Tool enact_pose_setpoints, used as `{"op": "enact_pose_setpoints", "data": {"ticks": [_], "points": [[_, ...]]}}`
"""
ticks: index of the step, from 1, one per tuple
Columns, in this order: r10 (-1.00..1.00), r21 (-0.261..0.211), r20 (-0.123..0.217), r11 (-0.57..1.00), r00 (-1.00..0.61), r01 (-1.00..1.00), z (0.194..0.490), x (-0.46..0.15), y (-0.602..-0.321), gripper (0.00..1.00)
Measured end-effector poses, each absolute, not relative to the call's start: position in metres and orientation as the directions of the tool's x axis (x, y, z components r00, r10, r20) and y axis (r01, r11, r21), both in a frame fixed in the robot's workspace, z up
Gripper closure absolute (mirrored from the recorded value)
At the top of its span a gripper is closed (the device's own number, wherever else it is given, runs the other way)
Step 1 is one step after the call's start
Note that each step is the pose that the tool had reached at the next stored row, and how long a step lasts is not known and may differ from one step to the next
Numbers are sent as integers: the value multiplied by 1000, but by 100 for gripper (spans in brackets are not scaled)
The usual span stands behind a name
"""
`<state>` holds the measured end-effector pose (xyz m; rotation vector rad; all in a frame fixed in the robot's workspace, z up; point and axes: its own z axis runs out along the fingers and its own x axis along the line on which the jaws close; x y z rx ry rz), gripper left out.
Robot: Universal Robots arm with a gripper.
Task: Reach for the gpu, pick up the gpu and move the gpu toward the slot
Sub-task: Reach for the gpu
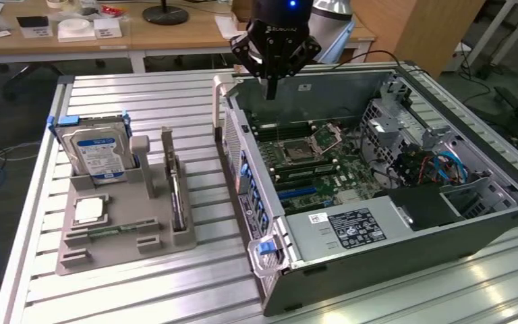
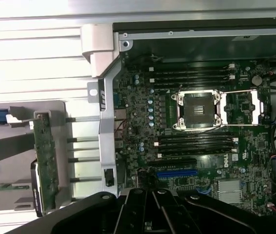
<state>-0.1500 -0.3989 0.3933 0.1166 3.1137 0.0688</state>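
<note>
The gpu [image 1: 177, 197] stands on edge in the grey holder [image 1: 124, 246], a thin dark strip seen edge-on. In the wrist view the gpu [image 2: 46, 163] shows its green board with a black fan edge behind it. My gripper [image 1: 271, 86] hangs shut and empty above the open computer case, well to the exterior view's right of the gpu. Its black fingers [image 2: 150, 209] are pressed together over the motherboard. The blue slot [image 1: 297, 193] lies on the motherboard inside the case, and the wrist view has the slot [image 2: 177, 173] close to the fingertips.
A hard drive with a blue label [image 1: 97, 152] stands in the holder, with a silver CPU chip [image 1: 90, 210] lying in front of it. The open computer case [image 1: 403, 229] has an empty CPU socket [image 2: 199, 111], memory sticks and cables. A desk [image 1: 106, 34] stands behind the slatted table.
</note>
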Motion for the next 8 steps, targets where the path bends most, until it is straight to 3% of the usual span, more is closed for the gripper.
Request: {"op": "enact_pose_setpoints", "data": {"ticks": [8], "points": [[75, 45, -23, 996, -997, 74, 393, -160, -399, 89]]}}
